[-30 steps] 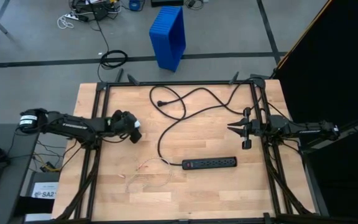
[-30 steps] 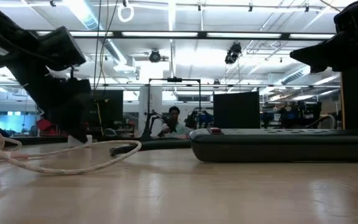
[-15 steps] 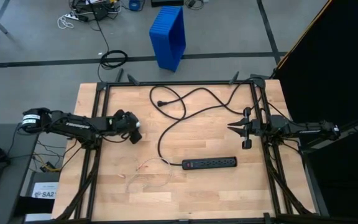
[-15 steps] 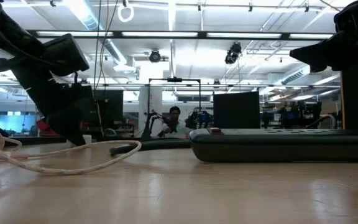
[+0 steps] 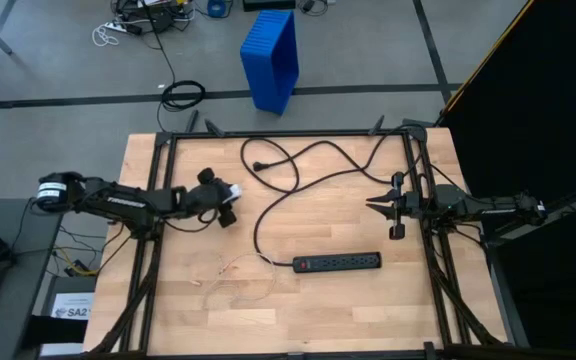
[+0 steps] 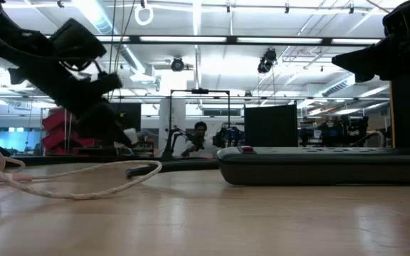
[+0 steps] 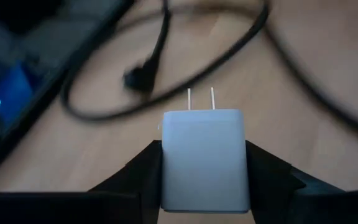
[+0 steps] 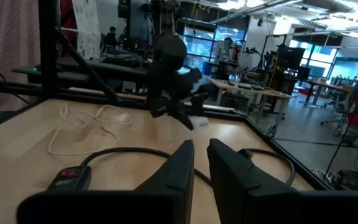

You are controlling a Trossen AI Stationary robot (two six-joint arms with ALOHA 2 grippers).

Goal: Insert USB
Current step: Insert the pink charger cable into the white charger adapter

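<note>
My left gripper (image 5: 226,198) hovers over the table's left middle, shut on a white charger block (image 7: 204,158) with two metal prongs (image 7: 200,98). The USB cable (image 5: 236,281), thin and pale, lies in loose loops on the wood near the table's near edge, left of the black power strip (image 5: 338,262); it also shows in the low view (image 6: 70,190). No gripper touches it. My right gripper (image 5: 374,207) waits at the table's right side, fingers (image 8: 180,167) together with only a narrow slit between them, holding nothing. My left gripper pinches the white charger block by its two opposite flat sides (image 7: 166,168), one finger (image 7: 138,177) on each side. The prongs point forward, away from the wrist. The block is lifted clear of the table (image 6: 129,135).
The power strip's thick black cord (image 5: 298,175) loops across the far half of the table, with its plug (image 5: 258,167) near the far edge. Black frame rails (image 5: 158,200) run along both sides. Bare wood lies in front of the strip. A blue bin (image 5: 271,58) stands on the floor beyond.
My left gripper has risen from the table and moved a little toward the right and far edges, turning about its wrist, so the white block now shows from above. The block has come up with it. The right arm has kept still.
</note>
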